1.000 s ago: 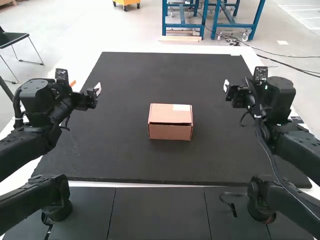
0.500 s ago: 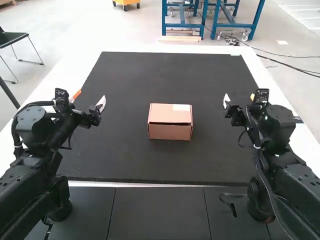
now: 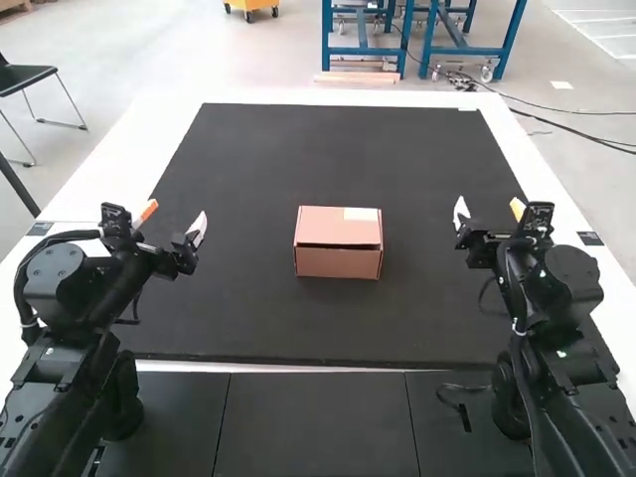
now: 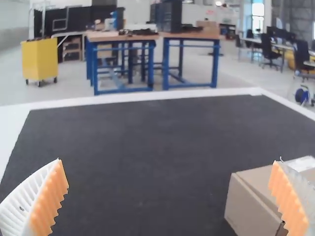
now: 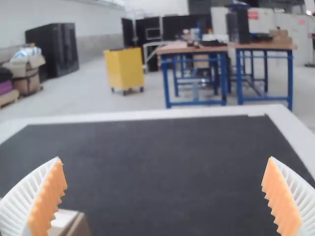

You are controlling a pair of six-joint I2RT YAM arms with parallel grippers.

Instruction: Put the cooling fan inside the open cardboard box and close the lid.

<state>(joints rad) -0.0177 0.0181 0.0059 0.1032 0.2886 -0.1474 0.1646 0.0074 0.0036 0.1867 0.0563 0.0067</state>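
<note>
Cardboard box [image 3: 338, 241] sits closed, its contents hidden.

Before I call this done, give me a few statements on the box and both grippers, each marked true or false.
1. The cardboard box has its lid closed. True.
2. The left gripper is holding the box. False: its jaws are open and empty, well apart from the box.
3. The box stands on the black mat, between the two arms. True.
4. The right gripper has its jaws shut. False: they are open and hold nothing.
</note>
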